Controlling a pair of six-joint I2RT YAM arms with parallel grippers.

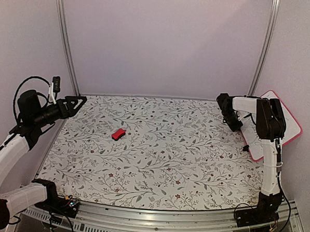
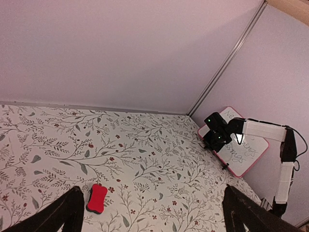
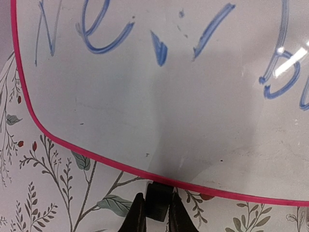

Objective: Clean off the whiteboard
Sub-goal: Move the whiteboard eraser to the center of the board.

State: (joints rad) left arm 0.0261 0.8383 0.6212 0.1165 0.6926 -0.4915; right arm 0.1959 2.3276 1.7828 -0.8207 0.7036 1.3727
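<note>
Pinching black clip foot (image 3: 158, 197) of whiteboard (image 3: 169, 96) with right gripper (image 3: 155, 213), at table's (image 1: 143, 146) right edge, tilted, half hidden behind right arm (image 1: 270, 153) from above. Can't read cropped blue writing (image 3: 101, 38). Holding left gripper (image 2: 152, 212) spread wide, far left.

1 whiteboard (image 1: 292, 127), 1 red eraser (image 1: 118, 134), 1 floral table (image 1: 168, 163), 2 arms: L arm (image 1: 7, 152), R arm (image 1: 269, 169)

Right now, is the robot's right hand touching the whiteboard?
Touching. The right wrist view shows the right hand pinching the black clip foot under the whiteboard, at its pink rim, with no gap.
</note>
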